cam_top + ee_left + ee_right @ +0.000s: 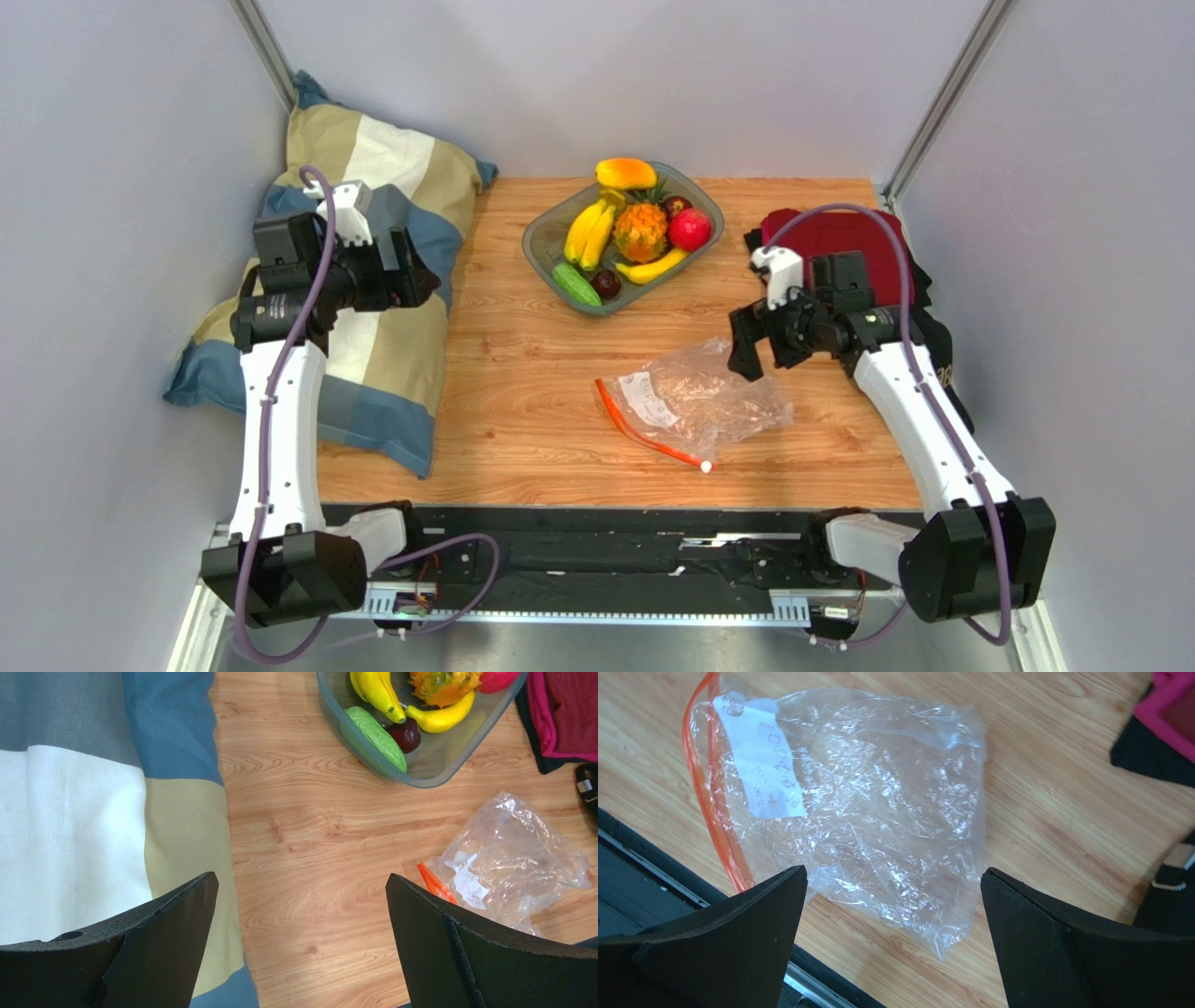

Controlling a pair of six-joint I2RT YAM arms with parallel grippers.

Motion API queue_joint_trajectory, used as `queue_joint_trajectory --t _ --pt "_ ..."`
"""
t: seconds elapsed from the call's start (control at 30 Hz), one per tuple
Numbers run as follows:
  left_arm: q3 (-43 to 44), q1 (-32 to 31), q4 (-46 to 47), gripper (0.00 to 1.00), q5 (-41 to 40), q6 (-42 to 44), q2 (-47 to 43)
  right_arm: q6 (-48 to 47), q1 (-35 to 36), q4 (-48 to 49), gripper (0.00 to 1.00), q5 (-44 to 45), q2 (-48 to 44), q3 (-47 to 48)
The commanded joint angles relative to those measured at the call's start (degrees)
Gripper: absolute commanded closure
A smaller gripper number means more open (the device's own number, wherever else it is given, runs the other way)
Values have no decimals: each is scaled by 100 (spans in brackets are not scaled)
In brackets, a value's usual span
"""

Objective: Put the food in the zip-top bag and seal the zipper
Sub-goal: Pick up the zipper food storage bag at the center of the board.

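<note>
The food [627, 228] lies in a grey-green tray [549, 235] at the back: bananas, pineapple, mango, cucumber, red and purple fruits. It also shows in the left wrist view [382, 736]. The clear zip-top bag [709, 396] lies flat and empty on the wood, its orange-red zipper [641, 430] along its left edge, with a white slider [706, 466] at the near end. The bag shows in the right wrist view [878, 805] and the left wrist view [509, 857]. My left gripper [421, 280] is open over the pillow. My right gripper [744, 350] is open above the bag's right side.
A striped pillow [358, 294] covers the table's left side. A dark red cloth [842, 238] lies at the back right. Grey walls close in the sides and back. Bare wood [519, 364] lies between the tray and the bag.
</note>
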Motion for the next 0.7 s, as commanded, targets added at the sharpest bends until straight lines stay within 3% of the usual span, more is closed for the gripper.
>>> queue_joint_trajectory --t 0.0,0.33,0.67 --pt "-43 13 338 1 81 -166 -267 -538 709 -28 0 486 183 154" --pt "-332 13 522 1 397 -70 -601 -1197 2202 -292 0 1199 1317 575" --pt "-1106 13 944 1 1259 220 -1120 -1734 2995 -152 0 1807 2380 874"
